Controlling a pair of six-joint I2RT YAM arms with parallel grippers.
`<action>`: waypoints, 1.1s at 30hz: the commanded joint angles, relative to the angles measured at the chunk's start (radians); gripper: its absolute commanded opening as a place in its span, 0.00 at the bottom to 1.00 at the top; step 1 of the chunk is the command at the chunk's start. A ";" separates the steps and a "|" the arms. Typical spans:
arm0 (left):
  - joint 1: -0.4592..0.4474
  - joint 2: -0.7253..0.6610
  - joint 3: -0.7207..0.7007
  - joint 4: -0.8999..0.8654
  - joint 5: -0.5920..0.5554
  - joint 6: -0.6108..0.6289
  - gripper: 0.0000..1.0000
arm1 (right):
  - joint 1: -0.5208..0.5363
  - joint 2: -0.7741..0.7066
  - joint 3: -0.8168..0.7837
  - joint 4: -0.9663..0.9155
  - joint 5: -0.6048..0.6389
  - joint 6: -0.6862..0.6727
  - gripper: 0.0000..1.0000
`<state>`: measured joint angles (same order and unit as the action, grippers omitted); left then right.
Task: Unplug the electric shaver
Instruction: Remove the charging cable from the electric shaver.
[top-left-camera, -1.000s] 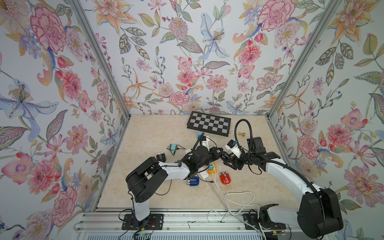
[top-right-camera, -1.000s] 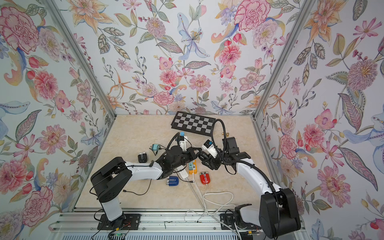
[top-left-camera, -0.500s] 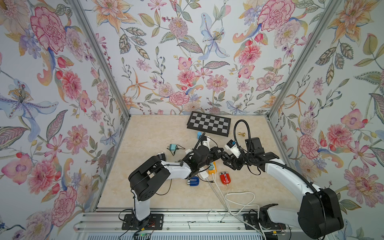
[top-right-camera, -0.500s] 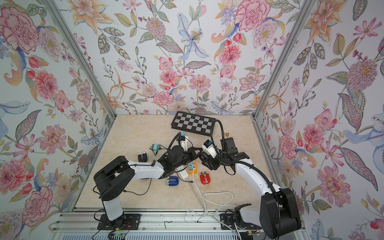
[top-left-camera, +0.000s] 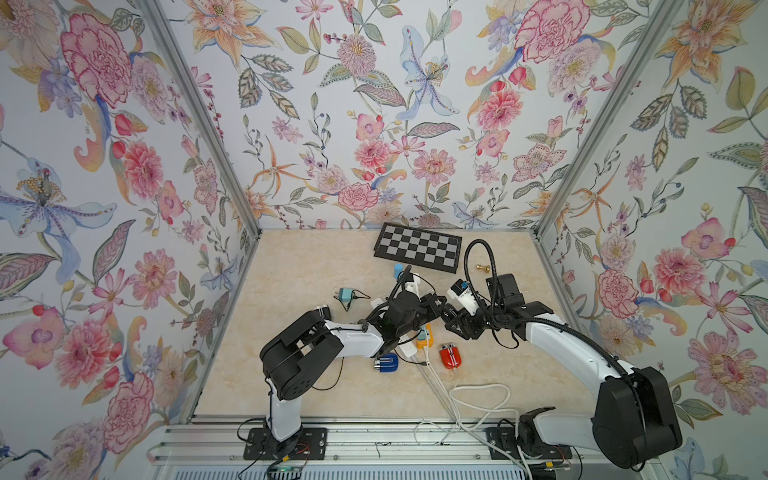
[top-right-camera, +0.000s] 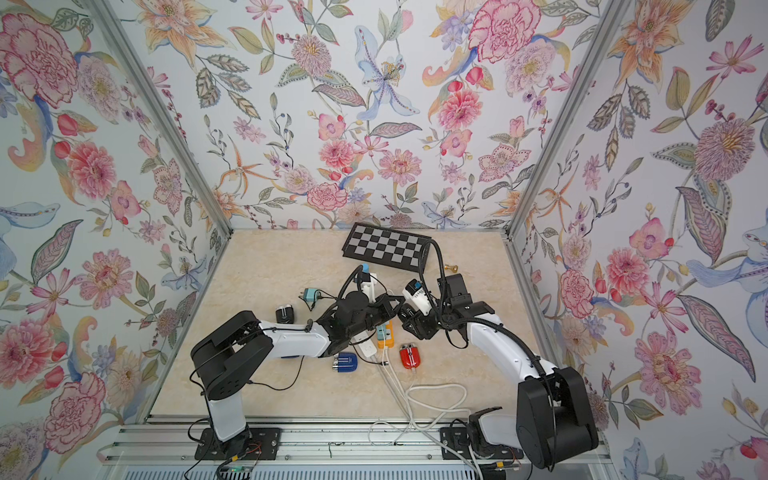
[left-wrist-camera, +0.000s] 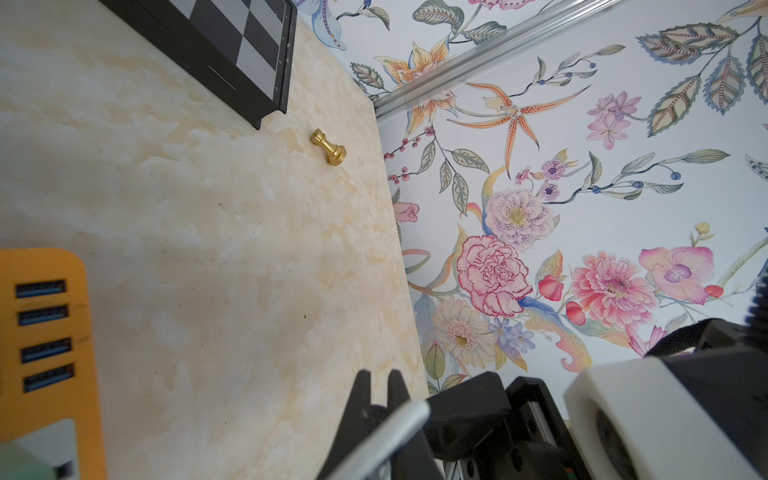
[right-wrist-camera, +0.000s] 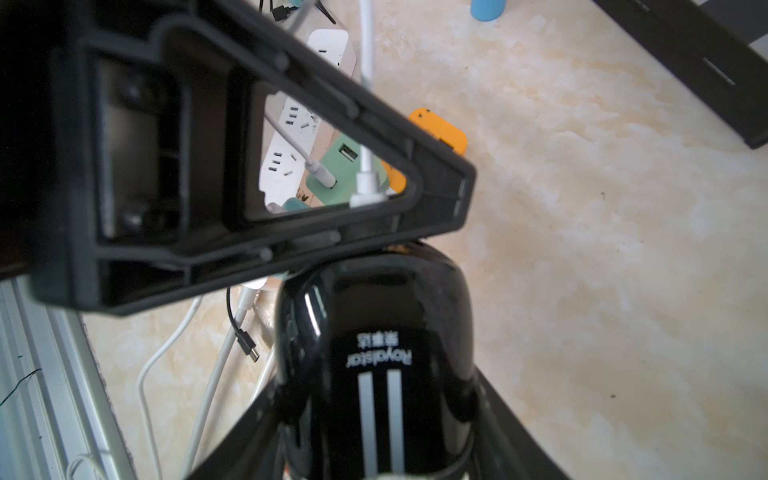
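Note:
The electric shaver (right-wrist-camera: 374, 353) is glossy black with two white stripes and "Royalstar" lettering. My right gripper (right-wrist-camera: 376, 415) is shut on its body and holds it above the table. My left gripper (left-wrist-camera: 379, 376) is shut. Its black finger frame (right-wrist-camera: 436, 195) presses against the shaver's far end, and whatever sits between its tips is hidden. A white cable (left-wrist-camera: 386, 432) crosses in front of the left fingers. In both top views the left gripper (top-left-camera: 434, 309) (top-right-camera: 392, 309) and the right gripper (top-left-camera: 451, 318) (top-right-camera: 409, 318) meet tip to tip mid-table. A black cable's loose plug end (right-wrist-camera: 249, 351) lies on the table below the grippers.
Below the grippers lie an orange USB hub (top-left-camera: 424, 338), a green charger (right-wrist-camera: 345, 166) with white plugs in it, and a white power strip (right-wrist-camera: 291, 137). A red shaver (top-left-camera: 450, 356) and a blue shaver (top-left-camera: 386, 363) lie nearer the front. A chessboard (top-left-camera: 417, 252) and a gold pawn (left-wrist-camera: 328, 147) sit at the back.
Both grippers stay together at the shaver. The arms have shifted only slightly, and neither grip has changed.

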<state>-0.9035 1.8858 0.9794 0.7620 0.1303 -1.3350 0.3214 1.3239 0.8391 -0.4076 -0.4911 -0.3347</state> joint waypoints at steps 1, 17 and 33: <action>-0.031 0.011 0.047 0.051 0.060 -0.006 0.00 | 0.017 0.015 0.043 0.039 -0.050 0.016 0.61; -0.034 0.019 0.050 0.094 0.096 -0.003 0.00 | -0.016 0.054 0.071 0.065 -0.140 0.006 0.61; -0.044 0.000 0.069 -0.032 0.061 0.017 0.00 | 0.003 -0.017 0.040 0.080 -0.144 0.075 0.43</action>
<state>-0.9035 1.8999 1.0122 0.7486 0.1249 -1.3167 0.2852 1.3632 0.8631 -0.4152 -0.5686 -0.2943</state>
